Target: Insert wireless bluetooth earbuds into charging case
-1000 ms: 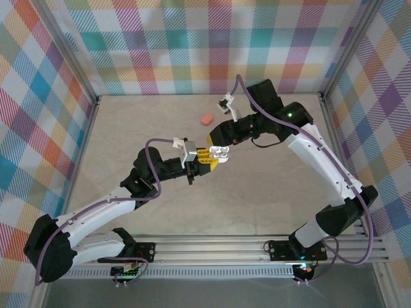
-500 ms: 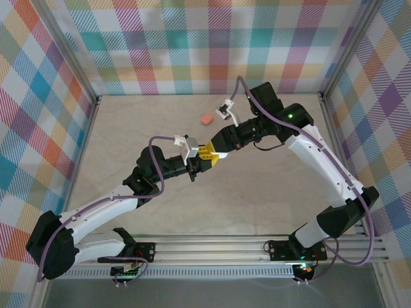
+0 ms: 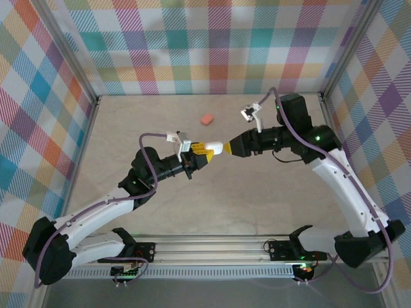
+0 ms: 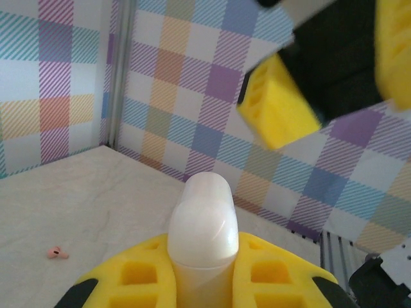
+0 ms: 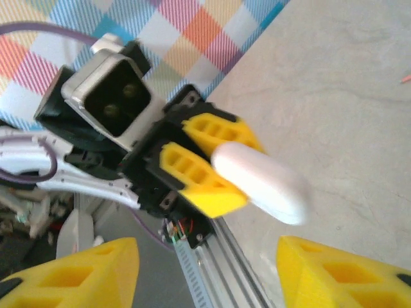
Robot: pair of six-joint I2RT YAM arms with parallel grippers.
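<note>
White charging case [image 3: 217, 149], smooth and pebble-shaped, is held off the table [image 3: 257, 199] near the middle of the workspace, clamped at one end between the yellow fingers [image 4: 138, 276] of the left gripper [image 3: 208, 153], with its rounded free end sticking out past them. The right gripper [image 3: 232, 148] is pointed at that free end from the opposite side, just beside it; its jaws are spread wide and nothing is held between them. A single salmon-pink earbud [image 4: 58, 253] is seen lying on the table surface in the left wrist view. The salmon-pink earbud [image 3: 206, 119] is lying on the table farther back, well apart from both grippers.
</note>
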